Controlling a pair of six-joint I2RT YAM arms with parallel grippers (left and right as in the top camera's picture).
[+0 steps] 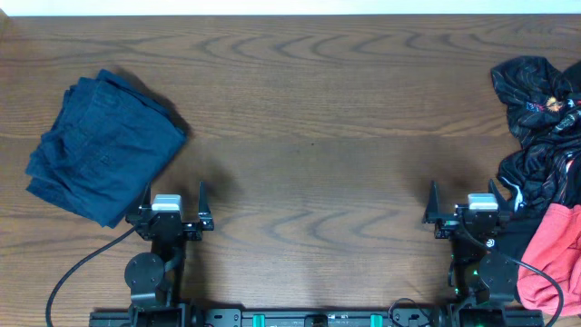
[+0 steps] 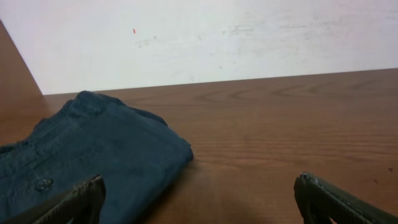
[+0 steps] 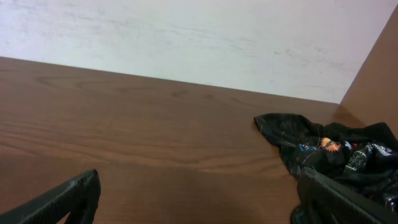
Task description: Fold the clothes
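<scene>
A folded navy garment (image 1: 104,145) lies at the table's left; it also shows in the left wrist view (image 2: 87,155). A crumpled black jersey (image 1: 543,118) with orange-white print lies at the far right edge, and also shows in the right wrist view (image 3: 329,152). A coral-red garment (image 1: 554,254) lies in front of it at the right. My left gripper (image 1: 173,202) is open and empty just right of the navy garment (image 2: 199,199). My right gripper (image 1: 461,200) is open and empty just left of the jersey (image 3: 199,199).
The wooden table (image 1: 309,136) spans the view, with a white wall (image 2: 205,37) behind its far edge. Black cables run from both arm bases at the front edge.
</scene>
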